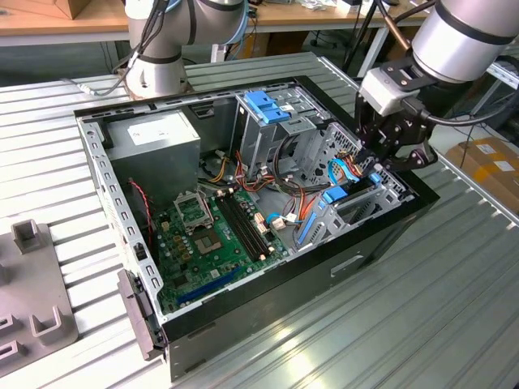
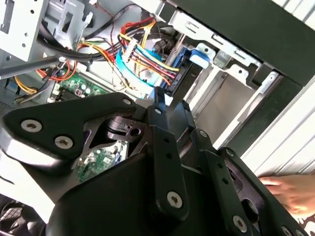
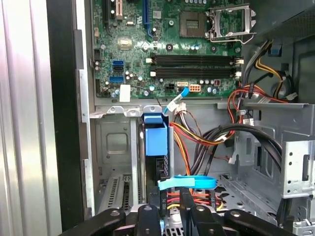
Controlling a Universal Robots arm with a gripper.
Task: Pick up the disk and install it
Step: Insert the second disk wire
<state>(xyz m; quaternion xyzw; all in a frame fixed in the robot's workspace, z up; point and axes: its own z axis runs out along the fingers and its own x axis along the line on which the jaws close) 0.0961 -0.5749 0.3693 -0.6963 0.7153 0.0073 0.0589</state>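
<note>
Blue plastic frames the disk (image 3: 156, 141), which stands on its thin edge in a narrow metal slot of the open computer case (image 1: 381, 235). The slot sits in the case's corner toward the exterior view's right. The disk's long axis runs level, from the edge of the green circuit board (image 3: 162, 44) out toward the case wall. Its blue-capped end points at the board, and in the exterior view the blue frame (image 1: 334, 197) shows just below the arm.

The black hand (image 3: 167, 212) is at the disk's other end. It is set narrow, with one finger (image 3: 147, 216) close on each flat side, holding the dark body between them. In the second wrist view the hand (image 2: 170, 104) reaches into the bay beside a bundle of red, yellow and pale blue cables (image 2: 142, 59). The case lies on its side on the ribbed metal desk (image 1: 454, 308).
</note>
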